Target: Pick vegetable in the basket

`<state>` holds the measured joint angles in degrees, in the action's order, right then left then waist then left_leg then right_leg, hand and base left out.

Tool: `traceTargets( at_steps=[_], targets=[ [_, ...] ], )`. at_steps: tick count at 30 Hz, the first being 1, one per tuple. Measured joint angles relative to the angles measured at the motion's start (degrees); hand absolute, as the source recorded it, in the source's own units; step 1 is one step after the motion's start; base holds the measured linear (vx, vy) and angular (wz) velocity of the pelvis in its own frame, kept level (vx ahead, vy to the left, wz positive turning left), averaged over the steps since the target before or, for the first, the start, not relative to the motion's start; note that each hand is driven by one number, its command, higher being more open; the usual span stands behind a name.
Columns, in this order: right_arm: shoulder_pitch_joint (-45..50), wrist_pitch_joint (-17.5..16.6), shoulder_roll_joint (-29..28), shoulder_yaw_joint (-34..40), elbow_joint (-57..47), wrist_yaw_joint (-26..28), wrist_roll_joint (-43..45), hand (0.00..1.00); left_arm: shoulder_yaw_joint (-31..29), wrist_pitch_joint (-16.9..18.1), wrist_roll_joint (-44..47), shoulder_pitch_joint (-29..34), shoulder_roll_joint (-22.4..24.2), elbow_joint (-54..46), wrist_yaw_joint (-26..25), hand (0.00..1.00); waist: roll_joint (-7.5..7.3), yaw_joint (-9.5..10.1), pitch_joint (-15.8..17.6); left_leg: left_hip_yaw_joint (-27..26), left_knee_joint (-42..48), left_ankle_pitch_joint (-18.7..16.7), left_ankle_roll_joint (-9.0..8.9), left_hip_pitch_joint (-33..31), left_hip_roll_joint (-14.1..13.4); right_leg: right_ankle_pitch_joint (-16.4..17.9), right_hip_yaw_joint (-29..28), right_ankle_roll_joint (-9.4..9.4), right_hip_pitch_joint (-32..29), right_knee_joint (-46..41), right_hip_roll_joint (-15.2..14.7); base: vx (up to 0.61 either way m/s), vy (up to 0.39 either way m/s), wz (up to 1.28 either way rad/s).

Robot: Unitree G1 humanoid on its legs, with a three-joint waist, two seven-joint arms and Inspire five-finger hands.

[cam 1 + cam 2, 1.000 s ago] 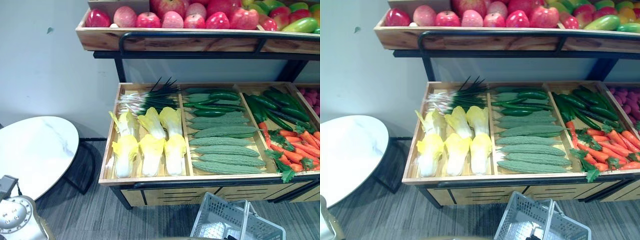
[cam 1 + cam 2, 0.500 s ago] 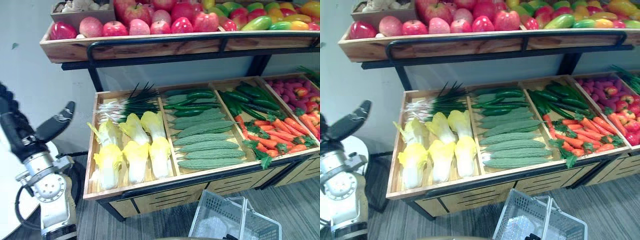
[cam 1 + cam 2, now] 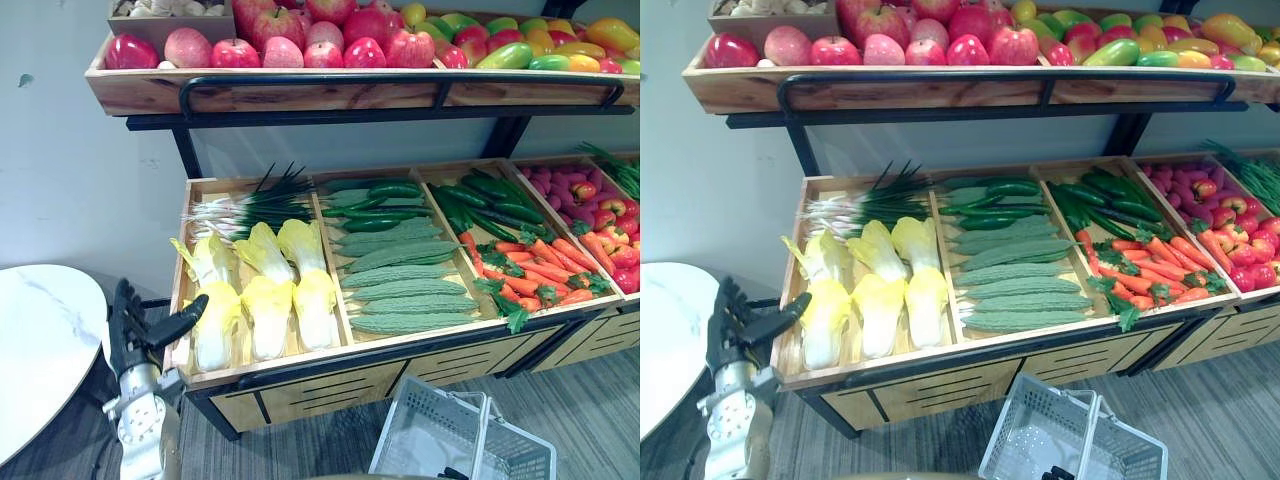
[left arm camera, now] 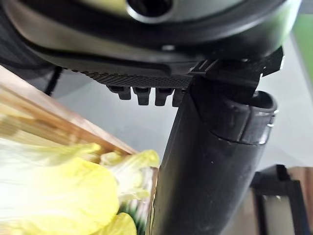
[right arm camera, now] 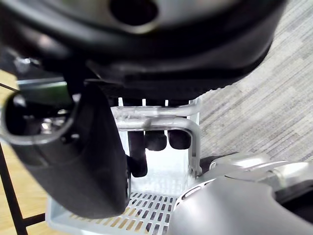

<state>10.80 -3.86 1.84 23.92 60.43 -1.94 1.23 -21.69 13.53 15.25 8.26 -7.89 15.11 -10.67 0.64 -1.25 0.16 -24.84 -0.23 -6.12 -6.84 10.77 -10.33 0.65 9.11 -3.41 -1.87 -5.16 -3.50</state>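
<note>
One change from half a second ago, left hand (image 3: pixel 135 335) lower now, fingers straight and spread, holding nothing, cabbage (image 3: pixel 215 325) just past the thumb tip in the wooden crate (image 3: pixel 300 358), right hand (image 5: pixel 95 161) fingers curled round the basket handle (image 5: pixel 161 122)

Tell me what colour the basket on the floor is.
The basket is pale grey, best seen in the right eye view.
</note>
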Motion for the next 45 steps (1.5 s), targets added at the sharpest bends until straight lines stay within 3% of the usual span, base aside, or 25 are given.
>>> traceTargets(
  at_steps=[16, 33, 45],
  targets=[
    [0.03, -0.01, 0.72, -0.35, -1.03, -0.9, 0.04, 0.0, 1.06, -0.85, -2.24, 0.01, 3.26, 6.53, 1.17, 1.0, 1.4, -0.24, 0.8, -0.11, -1.32, 0.56, -0.69, 0.08, 0.14, -1.34, 0.33, -0.1, 0.9, 2.91, 0.31, 0.0, -0.003, 0.01],
    [-0.42, -0.42, 0.67, -0.41, 0.15, -1.21, 0.07, 0.0, 3.56, -0.08, -2.53, -0.78, 1.35, 7.74, 0.33, 1.0, 0.73, -0.3, 1.42, -0.26, -2.25, 1.41, -0.59, -0.89, 0.56, -4.4, -0.07, 0.15, 1.11, 6.81, 0.85, -0.03, -0.018, -0.01],
    [-1.09, -0.53, 0.77, -0.36, 1.15, -1.25, 0.07, 0.0, 5.09, 0.14, -2.52, -0.71, 0.09, 7.7, -0.23, 1.0, 0.48, -0.29, 1.61, -0.36, -2.25, 1.41, -0.59, -0.62, 0.64, -4.59, -0.19, 0.16, 1.46, 6.97, 0.84, 0.0, -0.002, 0.0]
  ],
)
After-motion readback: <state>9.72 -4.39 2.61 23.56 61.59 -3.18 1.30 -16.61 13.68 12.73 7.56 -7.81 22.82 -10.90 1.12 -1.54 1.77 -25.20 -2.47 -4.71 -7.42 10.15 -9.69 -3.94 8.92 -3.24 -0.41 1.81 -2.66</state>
